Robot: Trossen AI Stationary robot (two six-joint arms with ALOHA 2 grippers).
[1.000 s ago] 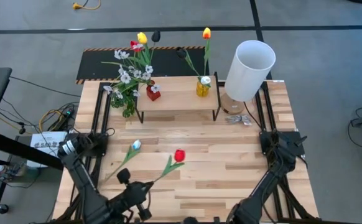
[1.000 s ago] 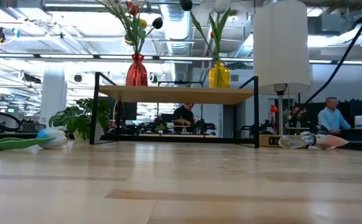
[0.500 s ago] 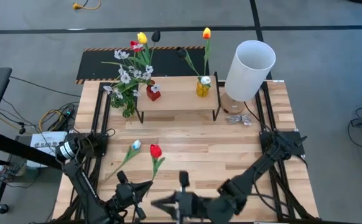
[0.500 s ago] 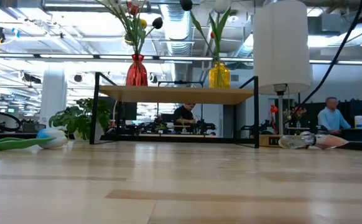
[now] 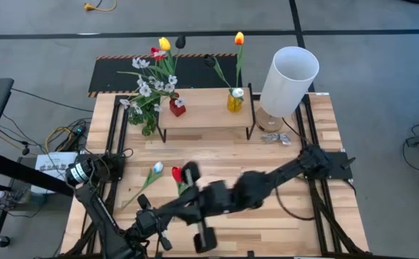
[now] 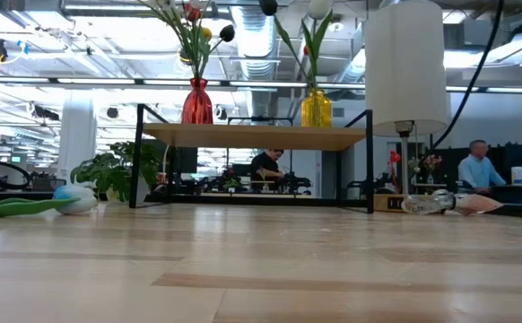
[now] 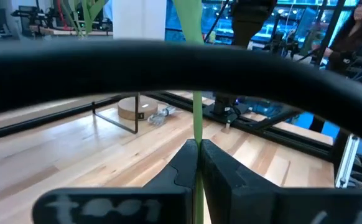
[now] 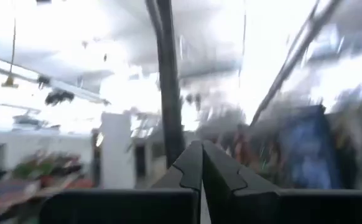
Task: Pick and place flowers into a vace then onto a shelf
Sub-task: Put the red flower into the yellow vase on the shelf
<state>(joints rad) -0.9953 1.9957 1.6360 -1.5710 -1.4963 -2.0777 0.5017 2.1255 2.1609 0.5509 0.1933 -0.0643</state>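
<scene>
My left gripper (image 7: 199, 163) sits at the near edge, fingers pinching the green stem of the red tulip (image 5: 178, 173), head up over mid-table. My right gripper (image 8: 200, 163) hangs beside it, fingers pressed together, nothing between them. A white-blue tulip (image 5: 157, 167) lies on the table left of the red one. Farther back the shelf (image 5: 206, 114) carries a red vase (image 5: 177, 108) and a yellow vase (image 5: 235, 101), both with flowers. White lamp (image 5: 288, 73) far right.
</scene>
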